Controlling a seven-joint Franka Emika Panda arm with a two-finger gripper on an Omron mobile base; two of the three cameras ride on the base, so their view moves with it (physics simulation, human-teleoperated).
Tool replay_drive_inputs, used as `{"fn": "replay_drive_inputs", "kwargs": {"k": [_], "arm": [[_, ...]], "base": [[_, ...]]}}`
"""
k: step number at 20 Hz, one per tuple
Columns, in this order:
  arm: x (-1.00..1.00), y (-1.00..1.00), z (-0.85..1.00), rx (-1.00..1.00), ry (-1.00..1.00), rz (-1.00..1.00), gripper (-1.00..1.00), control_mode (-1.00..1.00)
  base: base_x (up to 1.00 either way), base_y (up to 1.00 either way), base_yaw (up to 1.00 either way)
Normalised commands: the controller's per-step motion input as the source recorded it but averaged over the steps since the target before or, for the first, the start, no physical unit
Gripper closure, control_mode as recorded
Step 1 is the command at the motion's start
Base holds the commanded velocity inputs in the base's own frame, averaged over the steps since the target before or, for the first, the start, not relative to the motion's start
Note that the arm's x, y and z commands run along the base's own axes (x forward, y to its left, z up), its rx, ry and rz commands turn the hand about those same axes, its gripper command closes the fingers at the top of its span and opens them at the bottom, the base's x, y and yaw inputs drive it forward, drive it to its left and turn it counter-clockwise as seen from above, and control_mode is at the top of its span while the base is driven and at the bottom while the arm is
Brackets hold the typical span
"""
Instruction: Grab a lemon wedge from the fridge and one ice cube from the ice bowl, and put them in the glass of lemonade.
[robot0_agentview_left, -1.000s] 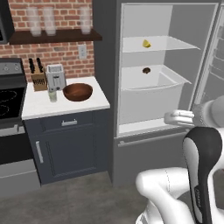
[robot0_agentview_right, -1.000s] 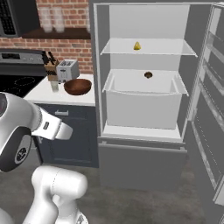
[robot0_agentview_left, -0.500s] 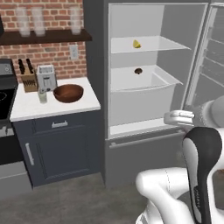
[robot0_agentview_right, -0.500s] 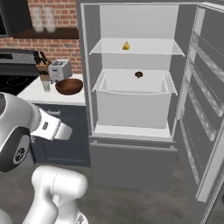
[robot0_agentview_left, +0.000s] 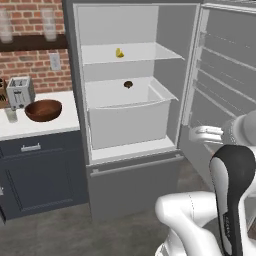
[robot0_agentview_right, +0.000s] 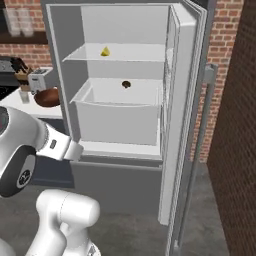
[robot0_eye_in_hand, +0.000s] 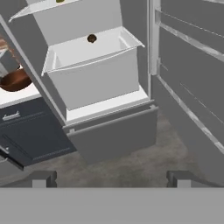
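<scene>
The end effector (robot0_eye_in_hand: 112, 178) has its two fingertips spread wide with nothing between them, hanging high in front of the open fridge (robot0_agentview_left: 172, 60) and looking at the floor and the bottom drawer panel. So nothing is grabbed yet.

The lemon wedge (robot0_agentview_left: 119, 52) sits on the upper shelf (robot0_agentview_left: 150, 51), toward the middle and a bit back from the front edge. On the level below, at the back of the white bin (robot0_agentview_left: 130, 120), there's a small dark brown lump (robot0_agentview_left: 128, 84), which isn't what we want, so don't get fooled by it. The fridge door (robot0_agentview_right: 182, 100) is swung fully open on the right.

My read is that we're in the approach for the wedge, the very first part of the job. To do it well, the hand has to move forward, clear the shelf's front lip, then go in roughly level so the fingers straddle the wedge from either side. It's tiny, so centre carefully before closing, and keep the wrist off the door racks on the right.

Off to the left on the counter (robot0_agentview_left: 45, 125) are the wooden ice bowl (robot0_agentview_left: 43, 110), the toaster (robot0_agentview_left: 19, 92) behind it, and the glass of lemonade (robot0_agentview_left: 11, 115) just left of the bowl. That's for later, well apart from the fridge shelf.
</scene>
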Motion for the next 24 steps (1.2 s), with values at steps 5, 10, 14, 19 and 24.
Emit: {"fn": "replay_drive_inputs", "kwargs": {"k": [5, 10, 14, 19, 24], "arm": [[0.0, 0.0, 0.0, 0.0, 0.0, 0.0, -1.0, 1.0], [0.0, 0.0, 0.0, 0.0, 0.0, 0.0, -1.0, 1.0], [0.0, 0.0, 0.0, 0.0, 0.0, 0.0, -1.0, 1.0], [0.0, 0.0, 0.0, 0.0, 0.0, 0.0, -1.0, 1.0], [0.0, 0.0, 0.0, 0.0, 0.0, 0.0, -1.0, 1.0]], "base": [[0.51, 0.25, 0.02], [0.44, 0.85, 0.01], [0.35, 0.37, 0.0], [0.21, -0.29, 0.0], [0.23, -0.4, 0.0]]}}
